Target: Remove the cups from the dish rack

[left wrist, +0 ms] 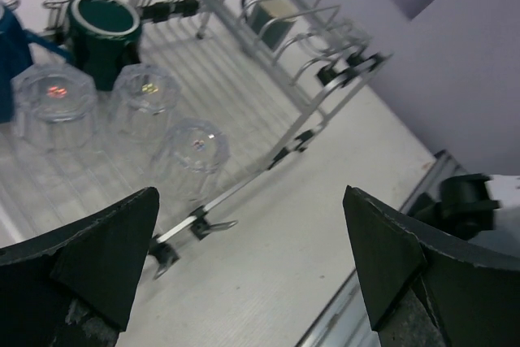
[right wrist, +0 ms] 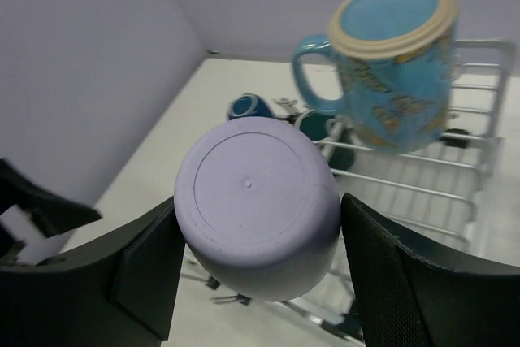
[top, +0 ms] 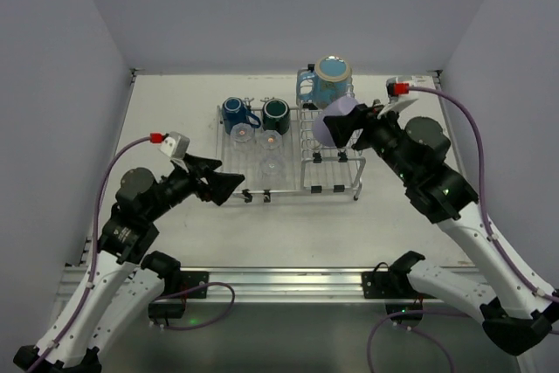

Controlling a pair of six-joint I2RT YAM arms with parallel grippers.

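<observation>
The silver wire dish rack [top: 336,183] stands mid-table. On its flat grid stand a blue mug [top: 234,114], a dark green mug [top: 276,114] and three upturned clear glasses [top: 271,140]. A light-blue mug [top: 331,81] sits at the back of the tined section. My right gripper [top: 347,131] is shut on the lavender tumbler [top: 337,122] and holds it tilted above the tined section; its base faces the right wrist camera [right wrist: 256,201]. My left gripper [top: 224,186] is open and empty at the rack's front left corner. A grey-green mug is in view.
The left wrist view shows the glasses [left wrist: 193,152], the dark green mug [left wrist: 104,36] and the rack's front rail [left wrist: 244,183] just ahead of the open fingers [left wrist: 106,249]. Purple walls enclose the table on three sides. A metal rail [top: 279,279] runs along the near edge.
</observation>
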